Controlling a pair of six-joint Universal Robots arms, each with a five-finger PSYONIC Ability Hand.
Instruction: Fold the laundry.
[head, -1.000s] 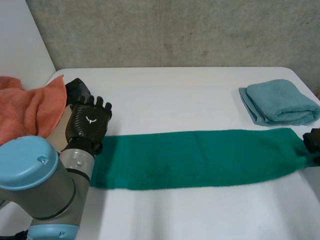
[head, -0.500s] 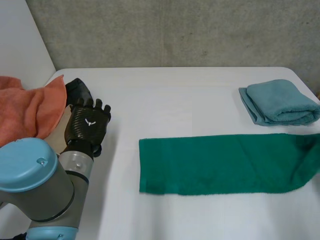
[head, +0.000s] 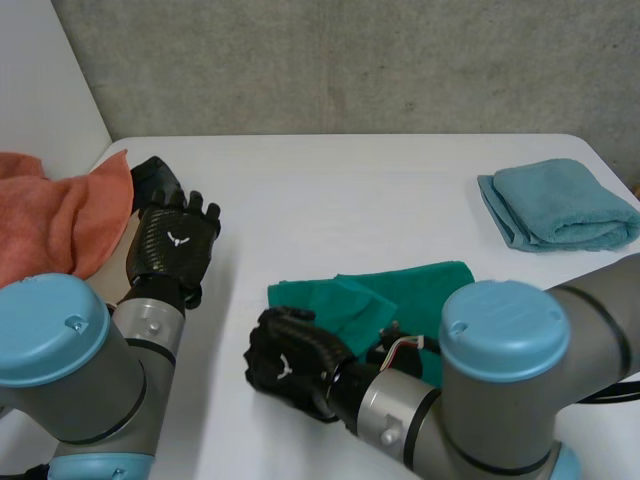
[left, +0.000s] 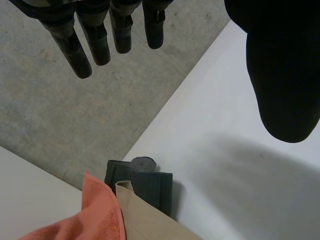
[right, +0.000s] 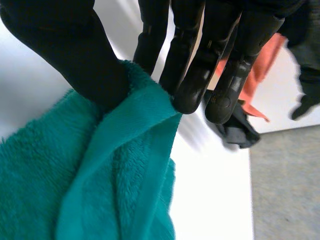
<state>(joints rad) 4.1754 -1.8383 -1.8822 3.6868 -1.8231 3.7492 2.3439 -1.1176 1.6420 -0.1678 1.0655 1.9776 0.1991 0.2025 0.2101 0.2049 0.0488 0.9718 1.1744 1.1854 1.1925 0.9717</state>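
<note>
A green towel (head: 410, 290) lies folded over itself at the table's middle. My right hand (head: 290, 362) is at its left end, near the front edge, and its arm crosses over the cloth. In the right wrist view the thumb (right: 75, 55) and the fingers (right: 192, 65) pinch a doubled edge of the green towel (right: 95, 185). My left hand (head: 176, 248) hovers over bare table left of the towel, apart from it. Its fingers (left: 100, 40) are straight and spread from the thumb (left: 280, 75), with nothing between them.
A folded light-blue towel (head: 560, 205) sits at the back right. An orange cloth (head: 50, 215) is heaped off the table's left edge, over a beige surface (left: 150, 220) and a dark block (left: 145, 180). A grey wall stands behind the table.
The towel first slid to the right. Then my right hand came across to the left with the towel's right end, doubling the cloth over. My left hand has hardly moved.
</note>
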